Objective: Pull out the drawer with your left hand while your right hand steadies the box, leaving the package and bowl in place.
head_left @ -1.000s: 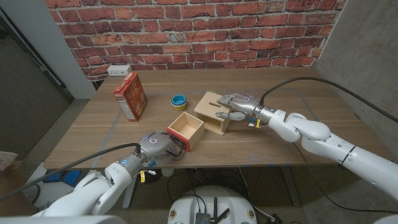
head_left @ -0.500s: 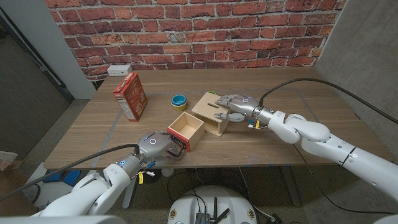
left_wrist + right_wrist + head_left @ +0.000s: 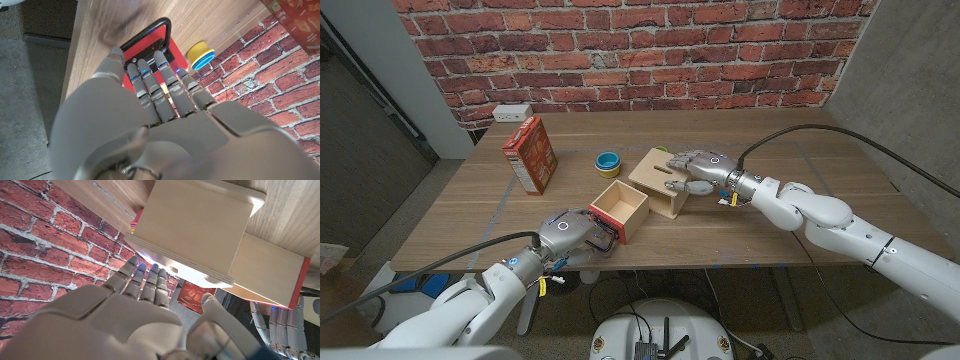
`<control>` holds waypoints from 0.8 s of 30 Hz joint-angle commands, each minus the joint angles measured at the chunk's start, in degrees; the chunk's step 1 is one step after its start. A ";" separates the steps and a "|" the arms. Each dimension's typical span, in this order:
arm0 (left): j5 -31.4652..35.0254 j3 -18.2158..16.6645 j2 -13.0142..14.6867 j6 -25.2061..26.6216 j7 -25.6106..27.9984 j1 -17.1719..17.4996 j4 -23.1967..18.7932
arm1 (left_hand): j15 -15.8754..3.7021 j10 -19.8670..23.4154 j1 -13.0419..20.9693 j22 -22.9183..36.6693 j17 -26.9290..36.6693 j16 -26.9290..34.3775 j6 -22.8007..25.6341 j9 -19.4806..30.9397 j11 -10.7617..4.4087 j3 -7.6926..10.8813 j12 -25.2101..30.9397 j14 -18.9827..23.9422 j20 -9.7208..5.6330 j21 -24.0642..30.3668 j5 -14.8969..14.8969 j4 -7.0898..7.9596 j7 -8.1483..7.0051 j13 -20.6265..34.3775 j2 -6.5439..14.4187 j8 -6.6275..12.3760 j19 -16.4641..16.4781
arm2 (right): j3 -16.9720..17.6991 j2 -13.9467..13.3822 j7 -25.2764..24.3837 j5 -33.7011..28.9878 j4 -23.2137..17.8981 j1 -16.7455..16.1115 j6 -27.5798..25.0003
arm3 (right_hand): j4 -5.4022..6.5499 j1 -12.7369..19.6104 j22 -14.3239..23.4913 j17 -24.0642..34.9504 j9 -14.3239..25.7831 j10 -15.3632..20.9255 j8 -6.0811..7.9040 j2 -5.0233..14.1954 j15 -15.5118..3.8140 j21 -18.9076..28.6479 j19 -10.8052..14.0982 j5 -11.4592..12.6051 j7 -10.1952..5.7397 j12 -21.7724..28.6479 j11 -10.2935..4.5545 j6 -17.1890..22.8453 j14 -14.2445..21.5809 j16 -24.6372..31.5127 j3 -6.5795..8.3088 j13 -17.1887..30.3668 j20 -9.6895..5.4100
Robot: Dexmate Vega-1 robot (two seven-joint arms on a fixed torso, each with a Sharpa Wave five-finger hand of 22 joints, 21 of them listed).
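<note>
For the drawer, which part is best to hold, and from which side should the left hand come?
Take the black loop handle on the drawer's red front, coming from the table's near edge. The handle stands out from the front, so fingers can hook it and pull straight. The left hand is already there; the right hand rests on the box.

The left arm reaches in low over the counter's (image 3: pixel 470 200) near edge, its left hand (image 3: pixel 570 236) curled with fingers (image 3: pixel 150 82) hooked on the drawer's handle (image 3: pixel 157 26). The right arm stretches across from the right side, its right hand (image 3: pixel 698 170) spread, fingers laid on top of the box (image 3: pixel 665 178).
</note>
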 commanded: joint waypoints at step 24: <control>-0.61 -14.32 -15.64 -13.61 -0.91 6.39 -1.44 | -6.41 1.14 -4.08 0.15 0.26 0.37 1.84 -0.29 0.07 2.43 0.41 0.93 -9.01 0.00 -0.23 0.35 0.90 0.06 3.16 0.22 1.49 | 2.61 0.19 1.08 3.75 -2.17 -0.88 -1.80 | 0.15 -0.34 0.13 0.15 0.17 -0.08 -0.18 1.99 -2.31 0.29 0.93 0.37 -0.29 0.32 -0.26 0.02 -0.23 0.03 0.53 0.17 -3.04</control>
